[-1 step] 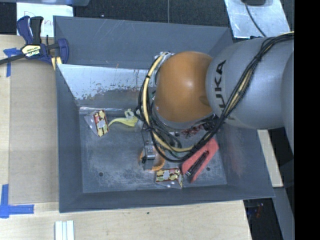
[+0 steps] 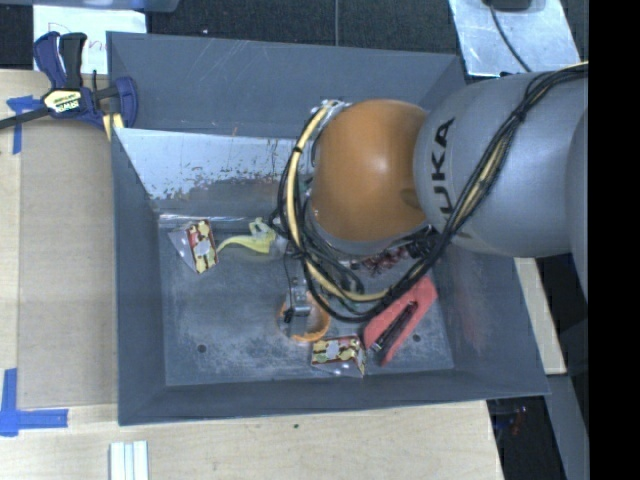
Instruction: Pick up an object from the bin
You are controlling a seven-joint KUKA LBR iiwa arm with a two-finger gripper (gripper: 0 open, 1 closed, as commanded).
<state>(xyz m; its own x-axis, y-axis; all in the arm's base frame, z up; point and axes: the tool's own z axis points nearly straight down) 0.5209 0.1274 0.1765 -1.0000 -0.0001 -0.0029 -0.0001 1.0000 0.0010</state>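
As the KUKA arm (image 2: 500,158) leans into the grey metal bin (image 2: 140,318) from the right, a small crinkled packet (image 2: 336,353) printed in red and yellow lies closest to the camera, on the bin floor just short of the near wall. It lies flat, its long axis running roughly left to right along that wall. Just behind it and slightly to its left, the pincer (image 2: 297,310) hangs low over the floor beneath the arm's orange wrist cover (image 2: 365,168). Whether it is released or clenched cannot be told from this angle. To the packet's right, a red-and-black tool (image 2: 402,323) lies on a slant, its long axis running from lower left to upper right, one end near the packet. Farther back and well apart on the left rest a second clear packet (image 2: 199,244) with red and yellow print and a pale yellow strip (image 2: 248,242) just beside it. The pick appears to be at the approach step, with no thing lifted yet. The next move likely calls for centring the pincer on the near packet, set across its short side, then closing and lifting straight up.
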